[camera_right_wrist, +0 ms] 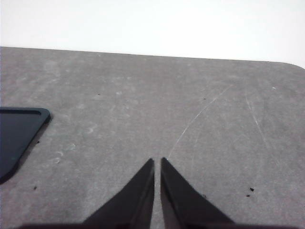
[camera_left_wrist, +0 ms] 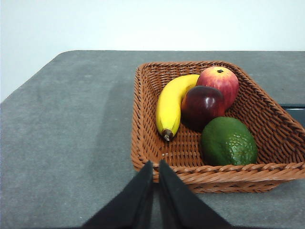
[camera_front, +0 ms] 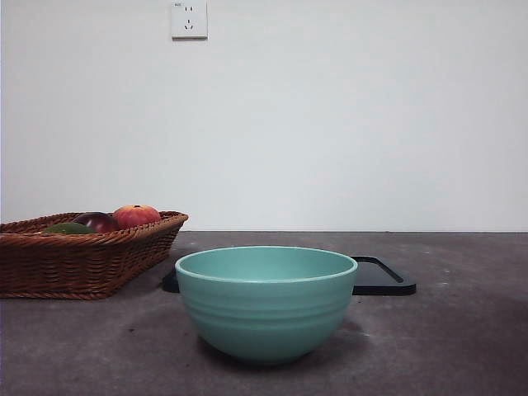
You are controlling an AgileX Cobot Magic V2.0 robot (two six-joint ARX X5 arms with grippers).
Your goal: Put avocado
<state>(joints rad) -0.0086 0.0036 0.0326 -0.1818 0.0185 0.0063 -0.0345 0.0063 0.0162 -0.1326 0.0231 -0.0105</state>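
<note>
1. The avocado (camera_left_wrist: 228, 141) lies in the basket (camera_left_wrist: 143, 119), lower right of the left wrist frame. It touches the dark red fruit (camera_left_wrist: 202, 106), with a banana (camera_left_wrist: 170, 104) and a red apple (camera_left_wrist: 219, 82) beyond. In the front view only a green sliver (camera_front: 68, 228) shows above the rim, at left.
2. The left gripper (camera_left_wrist: 156, 167) sits just short of the basket's near rim, jaws together and holding nothing.
3. The right gripper (camera_right_wrist: 157, 164) waits over bare table (camera_right_wrist: 190, 119) beside a black tray (camera_right_wrist: 16, 133), jaws together.
4. Likely firm, moderately heavy, dull-skinned and rounded, so it may roll or squirt out.
5. Best grasped across its narrow middle, from above, clear of the red fruit.
6. A bowl (camera_front: 266, 301) stands at front centre.
</note>
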